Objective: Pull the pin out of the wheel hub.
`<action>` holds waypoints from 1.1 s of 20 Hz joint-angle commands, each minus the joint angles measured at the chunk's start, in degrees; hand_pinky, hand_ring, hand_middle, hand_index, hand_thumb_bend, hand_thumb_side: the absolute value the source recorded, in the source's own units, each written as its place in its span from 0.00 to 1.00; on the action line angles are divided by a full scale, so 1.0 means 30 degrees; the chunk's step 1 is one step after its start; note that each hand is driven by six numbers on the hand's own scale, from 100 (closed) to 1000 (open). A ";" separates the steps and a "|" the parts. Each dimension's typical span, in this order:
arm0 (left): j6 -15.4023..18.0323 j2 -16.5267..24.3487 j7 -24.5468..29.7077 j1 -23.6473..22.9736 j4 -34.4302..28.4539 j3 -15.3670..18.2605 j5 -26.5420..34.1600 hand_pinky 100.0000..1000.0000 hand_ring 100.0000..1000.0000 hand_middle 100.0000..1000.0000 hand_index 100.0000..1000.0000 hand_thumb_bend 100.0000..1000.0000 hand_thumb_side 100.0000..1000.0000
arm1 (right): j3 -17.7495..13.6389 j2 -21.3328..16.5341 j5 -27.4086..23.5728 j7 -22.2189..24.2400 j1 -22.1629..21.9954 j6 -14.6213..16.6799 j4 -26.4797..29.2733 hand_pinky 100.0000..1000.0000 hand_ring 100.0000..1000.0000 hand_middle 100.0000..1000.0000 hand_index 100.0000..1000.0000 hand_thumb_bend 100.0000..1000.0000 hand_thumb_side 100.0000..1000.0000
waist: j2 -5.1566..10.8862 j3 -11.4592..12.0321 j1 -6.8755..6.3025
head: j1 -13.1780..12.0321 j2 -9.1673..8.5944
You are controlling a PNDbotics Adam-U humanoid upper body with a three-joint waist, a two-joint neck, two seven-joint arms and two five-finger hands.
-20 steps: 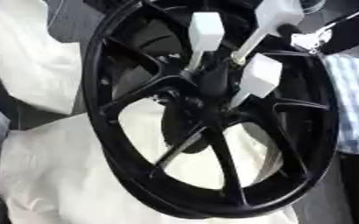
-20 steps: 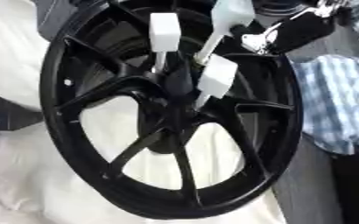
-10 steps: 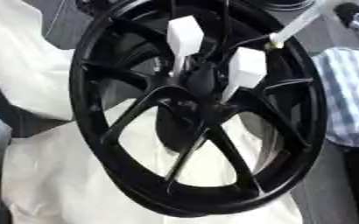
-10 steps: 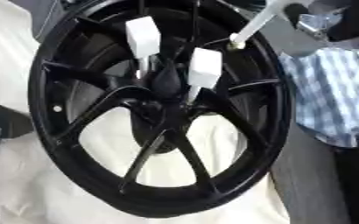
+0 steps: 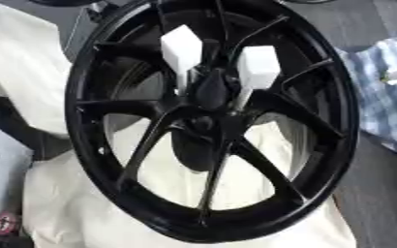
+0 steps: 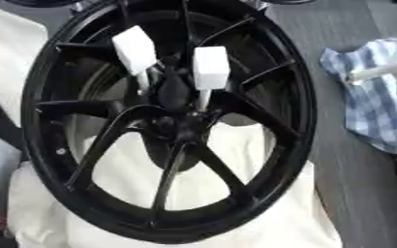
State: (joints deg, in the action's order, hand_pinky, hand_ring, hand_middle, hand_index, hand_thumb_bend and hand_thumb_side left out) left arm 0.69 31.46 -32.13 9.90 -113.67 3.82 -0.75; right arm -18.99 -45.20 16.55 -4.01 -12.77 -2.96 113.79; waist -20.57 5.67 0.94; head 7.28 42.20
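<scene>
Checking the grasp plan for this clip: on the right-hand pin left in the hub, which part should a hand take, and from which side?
Take the right pin by its white block head, probably from above, fingers on its flat faces. The head stands clear of the black wheel; its thin shaft runs down into the hub, hemmed by spokes. The left pin stands close beside it.

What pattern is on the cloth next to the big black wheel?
The cloth has blue and white checks. It shows best in the right eye view.
</scene>
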 commanded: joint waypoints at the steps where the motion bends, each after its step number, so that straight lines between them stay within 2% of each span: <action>1: 0.0012 0.0101 -0.0182 -0.0127 -0.0308 0.0353 -0.0170 0.79 0.60 0.54 0.75 0.00 0.63 | -0.0120 0.0807 0.2411 -0.0023 -0.0305 -0.0763 0.0268 0.98 1.00 0.86 0.89 0.00 0.12 | 0.0413 -0.0036 -0.0121 | 0.0163 -0.0318; 2: -0.0002 0.0049 -0.0226 -0.0205 -0.0308 0.0394 -0.0181 0.79 0.60 0.54 0.75 0.00 0.63 | -0.0093 0.1216 0.2806 0.0146 -0.0442 -0.1076 0.0268 0.99 1.00 0.89 0.90 0.00 0.12 | 0.0430 -0.0060 -0.0175 | 0.0151 -0.0406; 4: -0.0028 -0.0024 -0.0314 -0.0326 -0.0308 0.0457 -0.0191 0.79 0.60 0.54 0.75 0.00 0.63 | -0.0095 0.1852 0.3142 0.0182 -0.0575 -0.1396 0.0268 1.00 1.00 0.89 0.91 0.00 0.12 | 0.0467 -0.0106 -0.0213 | 0.0107 -0.0550; 11: -0.0047 -0.0040 -0.0356 -0.0309 -0.0308 0.0447 -0.0179 0.79 0.60 0.54 0.75 0.00 0.64 | -0.0315 0.2784 0.2424 -0.0916 -0.0564 -0.1429 0.0268 1.00 1.00 0.87 0.90 0.00 0.11 | 0.0496 -0.0187 -0.0014 | 0.0234 -0.0778; 14: -0.0054 -0.0012 -0.0309 -0.0232 -0.0308 0.0391 -0.0154 0.79 0.60 0.54 0.75 0.00 0.64 | -0.0342 0.2784 0.1570 -0.1741 -0.0321 -0.1226 0.0268 0.98 0.95 0.79 0.88 0.00 0.14 | 0.0417 -0.0229 0.0117 | 0.0154 -0.0861; 16: -0.0065 0.0000 -0.0241 -0.0125 -0.0308 0.0315 -0.0125 0.79 0.60 0.54 0.75 0.00 0.65 | -0.0041 0.2631 0.0156 -0.2783 -0.0021 -0.0247 0.0268 0.98 0.92 0.74 0.85 0.00 0.23 | 0.0392 -0.0214 0.0188 | -0.0004 -0.0927; 18: -0.0039 0.0031 -0.0155 0.0038 -0.0308 0.0234 -0.0074 0.79 0.60 0.54 0.75 0.00 0.65 | 0.0359 0.2414 -0.1498 -0.3552 0.0264 0.1315 0.0268 0.99 0.91 0.72 0.84 0.00 0.35 | 0.0365 -0.0143 0.0249 | -0.0205 -0.1144; 20: 0.0007 0.0064 -0.0044 0.0254 -0.0308 0.0134 0.0024 0.79 0.60 0.53 0.75 0.00 0.65 | 0.0824 0.2190 -0.3019 -0.3621 0.0562 0.3134 0.0268 1.00 0.91 0.72 0.83 0.00 0.42 | 0.0321 -0.0051 0.0311 | -0.0544 -0.1421; 22: 0.0022 0.0047 0.0059 0.0409 -0.0308 0.0037 0.0120 0.79 0.59 0.53 0.75 0.00 0.65 | 0.1153 0.2011 -0.3999 -0.3123 0.0791 0.4209 0.0268 1.00 0.92 0.72 0.84 0.00 0.43 | 0.0312 0.0019 0.0332 | -0.0816 -0.1614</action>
State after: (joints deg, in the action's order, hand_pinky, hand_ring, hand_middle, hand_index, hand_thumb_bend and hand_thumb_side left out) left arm 0.64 30.20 -32.26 10.65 -113.67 3.85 -0.54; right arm -15.70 -36.89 6.89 -13.63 -10.54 7.27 113.78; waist -20.37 5.70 2.00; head 5.41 38.44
